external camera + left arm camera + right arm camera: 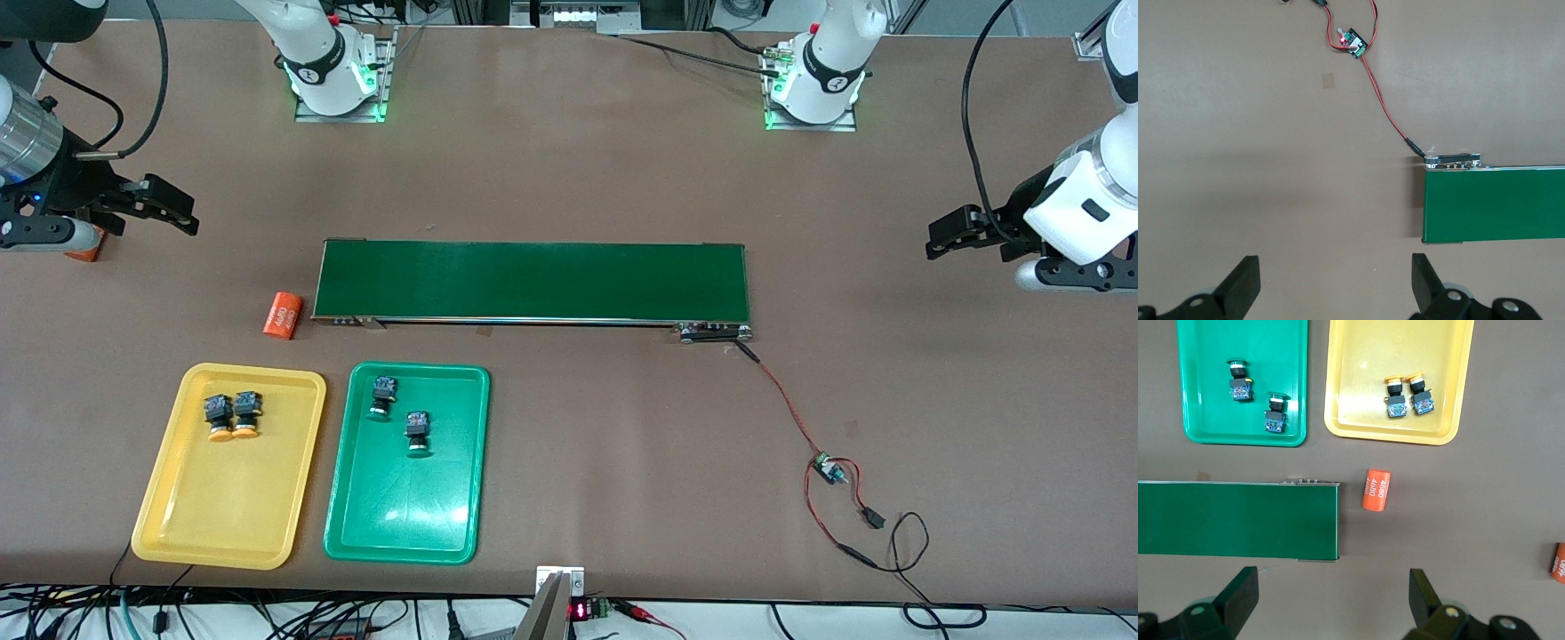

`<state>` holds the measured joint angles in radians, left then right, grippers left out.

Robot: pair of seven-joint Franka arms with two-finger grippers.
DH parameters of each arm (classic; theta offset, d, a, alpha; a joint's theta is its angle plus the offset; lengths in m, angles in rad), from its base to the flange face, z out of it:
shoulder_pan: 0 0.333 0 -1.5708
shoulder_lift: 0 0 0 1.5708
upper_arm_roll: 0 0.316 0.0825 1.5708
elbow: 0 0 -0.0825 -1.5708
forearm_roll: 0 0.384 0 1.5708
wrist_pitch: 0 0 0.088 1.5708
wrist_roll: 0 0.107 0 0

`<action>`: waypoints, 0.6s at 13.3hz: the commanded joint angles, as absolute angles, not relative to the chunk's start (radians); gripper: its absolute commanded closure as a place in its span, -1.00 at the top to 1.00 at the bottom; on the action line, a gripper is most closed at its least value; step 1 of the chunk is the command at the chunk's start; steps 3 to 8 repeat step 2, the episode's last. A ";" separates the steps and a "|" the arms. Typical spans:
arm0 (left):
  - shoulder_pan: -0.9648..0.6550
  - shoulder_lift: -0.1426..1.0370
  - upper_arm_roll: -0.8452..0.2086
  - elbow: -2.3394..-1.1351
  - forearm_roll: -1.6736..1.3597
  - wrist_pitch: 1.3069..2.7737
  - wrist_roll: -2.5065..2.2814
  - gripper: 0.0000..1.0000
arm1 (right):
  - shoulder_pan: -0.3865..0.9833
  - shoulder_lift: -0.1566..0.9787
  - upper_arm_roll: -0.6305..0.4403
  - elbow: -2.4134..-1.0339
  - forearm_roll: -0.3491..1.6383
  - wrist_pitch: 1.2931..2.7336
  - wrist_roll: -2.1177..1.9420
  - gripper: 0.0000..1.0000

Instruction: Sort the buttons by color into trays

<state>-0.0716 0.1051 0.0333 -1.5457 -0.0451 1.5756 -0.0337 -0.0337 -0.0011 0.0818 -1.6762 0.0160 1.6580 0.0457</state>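
Two yellow-orange capped buttons [233,415] [1407,395] lie side by side in the yellow tray [178,507] [1358,400]. Two dark green capped buttons [383,396] [418,433] [1239,380] [1275,413] lie in the green tray [400,524] [1205,400] beside it. My right gripper [182,209] [1331,597] hangs open and empty above the table at the right arm's end. My left gripper [944,238] [1335,283] hangs open and empty above the table at the left arm's end. Both arms wait away from the trays.
A long dark-green conveyor belt [533,280] [1498,203] [1238,519] lies across the middle. An orange cylinder [283,315] [1376,489] lies beside its end; another [84,253] [1558,562] sits under the right arm. Red wires and a small circuit board [829,468] [1353,43] trail from the belt.
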 commanded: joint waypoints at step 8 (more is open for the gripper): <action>-0.071 0.121 0.034 -1.509 -0.043 1.551 -0.029 1.00 | -0.035 0.005 0.083 -1.661 0.031 1.657 0.040 1.00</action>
